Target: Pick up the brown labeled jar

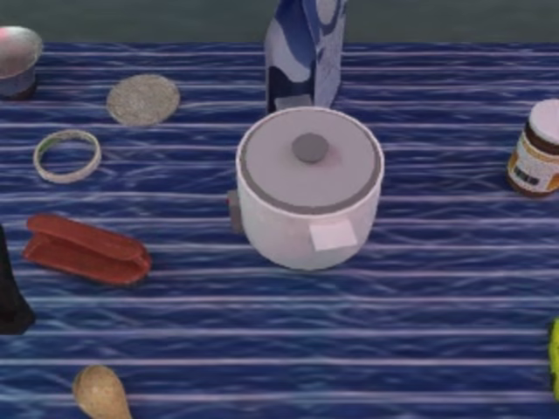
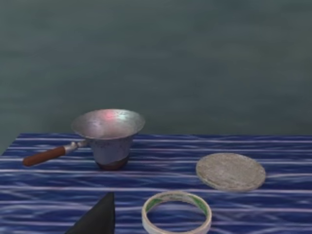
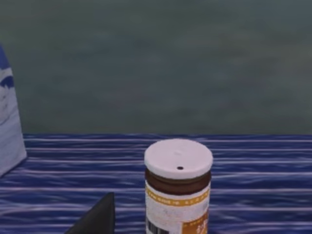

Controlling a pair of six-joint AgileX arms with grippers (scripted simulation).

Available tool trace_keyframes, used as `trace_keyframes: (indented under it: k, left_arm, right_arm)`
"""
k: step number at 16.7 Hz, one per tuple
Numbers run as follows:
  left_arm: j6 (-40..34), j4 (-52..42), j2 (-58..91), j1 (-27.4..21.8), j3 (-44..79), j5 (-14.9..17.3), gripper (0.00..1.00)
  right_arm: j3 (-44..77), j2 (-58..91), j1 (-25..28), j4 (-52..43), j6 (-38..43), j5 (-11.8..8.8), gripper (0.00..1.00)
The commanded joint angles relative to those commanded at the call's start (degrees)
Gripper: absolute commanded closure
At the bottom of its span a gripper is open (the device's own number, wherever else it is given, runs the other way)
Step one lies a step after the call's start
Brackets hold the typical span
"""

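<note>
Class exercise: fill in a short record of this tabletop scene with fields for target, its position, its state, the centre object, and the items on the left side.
target: brown labeled jar
position: right edge of table
state: upright, white lid on, untouched
centre object: white lidded pot
left side items: tape ring, grey disc, metal ladle cup, red case
grippers: neither gripper visible in the top view

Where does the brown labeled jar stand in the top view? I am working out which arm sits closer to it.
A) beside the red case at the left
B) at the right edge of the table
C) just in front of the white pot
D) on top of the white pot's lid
B: the brown labeled jar stands upright at the table's right edge, well apart from the white pot.
</note>
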Motion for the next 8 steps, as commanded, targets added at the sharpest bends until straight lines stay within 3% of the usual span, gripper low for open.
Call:
trace_keyframes:
  k: [4, 8]
  left_arm:
    - [0.0, 0.0, 0.0, 0.0, 0.0, 0.0, 0.0]
    - [0.0, 0.0, 0.0, 0.0, 0.0, 0.0, 0.0]
  right_arm:
    - [1.64, 1.46, 0.12, -1.02, -0.28, -0.16, 0.0]
    - [11.43, 10.64, 0.29, -7.38, -2.2, -0.56, 0.0]
